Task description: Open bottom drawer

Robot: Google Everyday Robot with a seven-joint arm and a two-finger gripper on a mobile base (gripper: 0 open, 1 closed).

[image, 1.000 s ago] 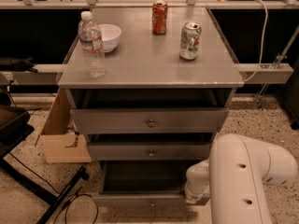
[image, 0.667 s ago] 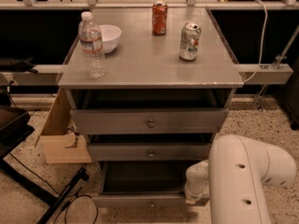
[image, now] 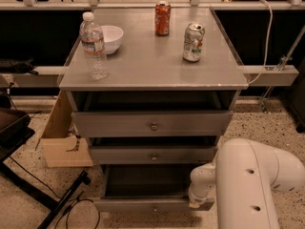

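The end effector [image: 198, 202] sits at the right front corner of the bottom drawer [image: 128, 205], its white arm [image: 248, 185] blocking that side. Left of the drawer, a cardboard box [image: 64, 151] and black stand leg [image: 61, 202] crowd the floor [image: 24, 211].

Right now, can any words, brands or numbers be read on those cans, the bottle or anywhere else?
No text here can be read.
On the water bottle: a printed label, too blurred to read.
On the red can: markings too blurred to read.
On the silver can: green and red print, too blurred to read.
On the bottom drawer, pulled out, and the gripper at its right front corner: no markings show.
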